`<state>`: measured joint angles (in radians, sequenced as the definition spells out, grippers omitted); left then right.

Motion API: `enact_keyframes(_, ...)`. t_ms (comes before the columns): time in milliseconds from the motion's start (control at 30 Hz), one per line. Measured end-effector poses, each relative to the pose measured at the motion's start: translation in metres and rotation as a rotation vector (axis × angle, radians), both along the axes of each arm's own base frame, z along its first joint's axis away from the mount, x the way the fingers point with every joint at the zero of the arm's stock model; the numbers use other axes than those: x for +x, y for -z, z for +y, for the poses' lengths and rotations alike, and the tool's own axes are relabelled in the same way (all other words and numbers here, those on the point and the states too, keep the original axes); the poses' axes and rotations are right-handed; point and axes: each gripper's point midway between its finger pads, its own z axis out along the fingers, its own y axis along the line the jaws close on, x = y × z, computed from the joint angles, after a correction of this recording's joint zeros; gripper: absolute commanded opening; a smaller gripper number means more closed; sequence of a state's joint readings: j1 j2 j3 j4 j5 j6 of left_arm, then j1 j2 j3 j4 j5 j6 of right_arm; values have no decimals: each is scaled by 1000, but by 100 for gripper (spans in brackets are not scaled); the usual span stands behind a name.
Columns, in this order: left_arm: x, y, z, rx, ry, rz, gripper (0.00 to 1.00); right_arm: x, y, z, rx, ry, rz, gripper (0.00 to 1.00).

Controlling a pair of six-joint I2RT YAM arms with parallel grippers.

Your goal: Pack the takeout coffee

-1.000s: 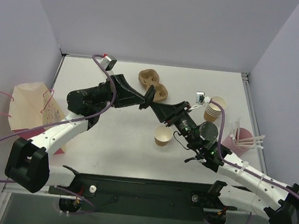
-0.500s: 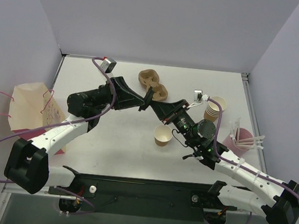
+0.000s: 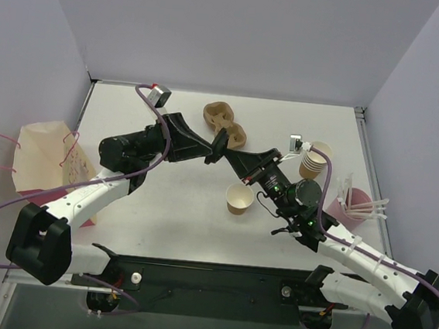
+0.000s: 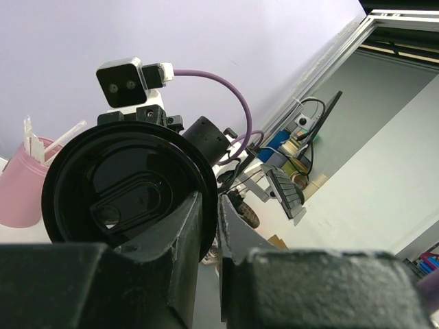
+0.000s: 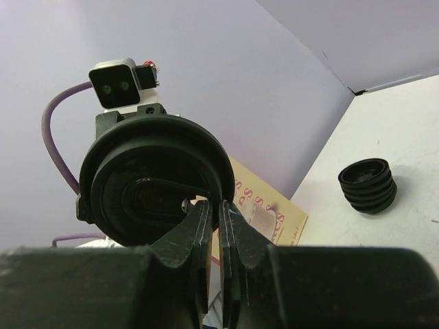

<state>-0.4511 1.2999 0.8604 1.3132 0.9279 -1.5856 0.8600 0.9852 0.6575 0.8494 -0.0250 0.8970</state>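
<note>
A round black lid (image 3: 222, 141) hangs in the air between both grippers, over the middle of the table. My left gripper (image 3: 217, 145) is opening at its rim; the left wrist view shows the lid (image 4: 123, 192) at the jaws (image 4: 209, 202). My right gripper (image 3: 232, 156) is shut on the same lid (image 5: 154, 178) at its lower rim (image 5: 219, 205). A single lidless kraft cup (image 3: 238, 200) stands on the table below them. No lidded cup is in view.
A brown cup-holder tray (image 3: 225, 125) lies at the back centre. A stack of lidless tan cups (image 3: 313, 162) and a pink cup of stirrers (image 3: 356, 202) stand at the right. A paper bag (image 3: 45, 155) stands at the left edge. A stack of loose black lids (image 5: 368, 185) shows in the right wrist view.
The right arm has shifted a little, its wrist swinging back to the right while its gripper stays at the lid. The left arm has barely moved.
</note>
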Motion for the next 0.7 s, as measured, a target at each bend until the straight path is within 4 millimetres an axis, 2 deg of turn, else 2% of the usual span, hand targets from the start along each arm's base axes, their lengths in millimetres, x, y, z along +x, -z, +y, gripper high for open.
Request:
enact_keyframes(133,0,0,0,0,-3,-4,37,-2,-1,-5,-2,6,-11,0)
enact_keyframes(433,2,1,0,-5,-24,-31,47,-5,1,-19,-38,30,-12,0)
enact_keyframes(500,3,2,-1,-3,-32,-42,55,-6,5,-21,-59,34,-6,0)
enact_keyframes(533,4,2,-1,-1,-38,-50,63,-6,8,-23,-78,40,-1,0)
enact_keyframes(567,7,4,-2,7,-49,-52,77,-6,15,-25,-114,45,13,0)
enact_keyframes(700,23,15,2,74,-135,-49,93,-2,32,-32,-293,79,76,0)
